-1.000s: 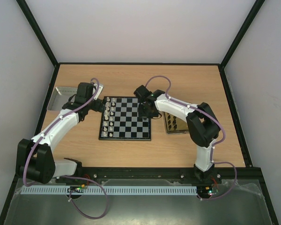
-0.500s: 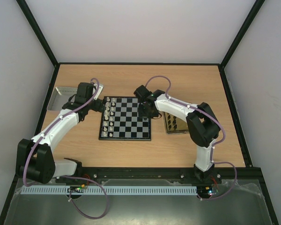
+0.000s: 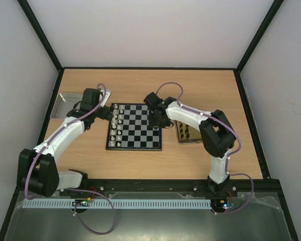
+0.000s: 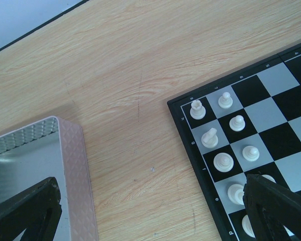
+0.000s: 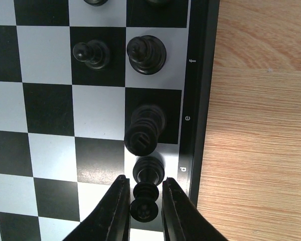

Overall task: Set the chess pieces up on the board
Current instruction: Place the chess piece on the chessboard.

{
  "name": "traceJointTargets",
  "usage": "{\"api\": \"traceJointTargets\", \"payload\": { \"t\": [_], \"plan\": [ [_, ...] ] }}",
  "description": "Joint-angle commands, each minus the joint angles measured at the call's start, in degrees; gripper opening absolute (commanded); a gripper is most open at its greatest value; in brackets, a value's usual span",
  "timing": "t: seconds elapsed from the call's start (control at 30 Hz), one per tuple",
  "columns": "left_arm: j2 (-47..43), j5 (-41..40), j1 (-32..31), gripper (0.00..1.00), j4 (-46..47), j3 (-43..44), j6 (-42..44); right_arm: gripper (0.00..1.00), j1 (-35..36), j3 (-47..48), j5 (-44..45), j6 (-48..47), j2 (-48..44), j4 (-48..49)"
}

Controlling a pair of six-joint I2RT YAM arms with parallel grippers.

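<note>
While the left jaws hang released, spread wide over the bench [image 4: 140,75] with one tip above the silver tray [image 4: 75,165] and the other above the white corner of the board [image 3: 140,131], the right jaws are opening, letting go of a black piece [image 5: 144,203] at the edge square marked d. White pieces [image 4: 231,123] stand in two files on the left edge, and other black pieces [image 5: 145,52] line the right edge.
</note>
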Motion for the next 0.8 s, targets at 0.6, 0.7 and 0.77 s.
{"api": "traceJointTargets", "payload": {
  "t": [0.6, 0.7, 0.77],
  "plan": [
    [-0.46, 0.14, 0.17, 0.99, -0.40, 0.70, -0.01, 0.31, 0.12, 2.31, 0.60, 0.06, -2.42, -2.23],
    [-0.60, 0.18, 0.12, 0.99, -0.61, 0.74, 0.09, 0.30, 0.06, 2.18, 1.09, -0.04, -4.49, -3.29],
    [-0.85, 0.08, 0.18, 0.99, -0.72, 0.64, 0.08, 0.30, -0.11, 0.89, 3.18, 0.20, -7.79, -4.24]
  ]
}}
